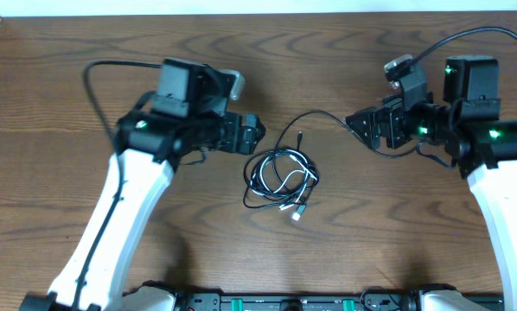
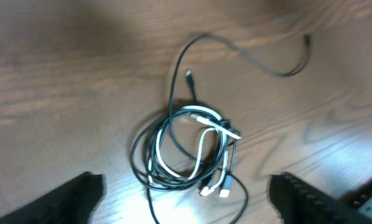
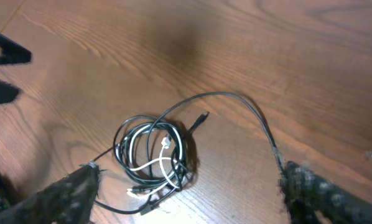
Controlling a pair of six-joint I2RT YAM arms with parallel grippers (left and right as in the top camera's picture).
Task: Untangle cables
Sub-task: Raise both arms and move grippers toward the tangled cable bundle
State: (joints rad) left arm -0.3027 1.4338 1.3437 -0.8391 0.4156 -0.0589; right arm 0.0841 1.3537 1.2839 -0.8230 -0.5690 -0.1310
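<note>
The cables (image 1: 280,177) lie in a tangled coil of black and white cords at the table's middle, with small plug ends at the coil's lower right. One long black cable (image 1: 315,114) arcs out of the coil toward my right gripper (image 1: 358,131). My left gripper (image 1: 260,136) hangs just up and left of the coil. In the left wrist view the coil (image 2: 186,149) lies ahead of my open left gripper (image 2: 186,202), which holds nothing. In the right wrist view the coil (image 3: 152,152) sits before my open right gripper (image 3: 192,199). There the black cable (image 3: 236,96) runs up to one finger (image 3: 323,193); contact is unclear.
The wooden table (image 1: 328,250) stretches all round the coil. A pale surface shows past the table's far edge (image 1: 258,7). Both white arms reach in from the near side, with thick black arm cables (image 1: 94,82) looping behind them.
</note>
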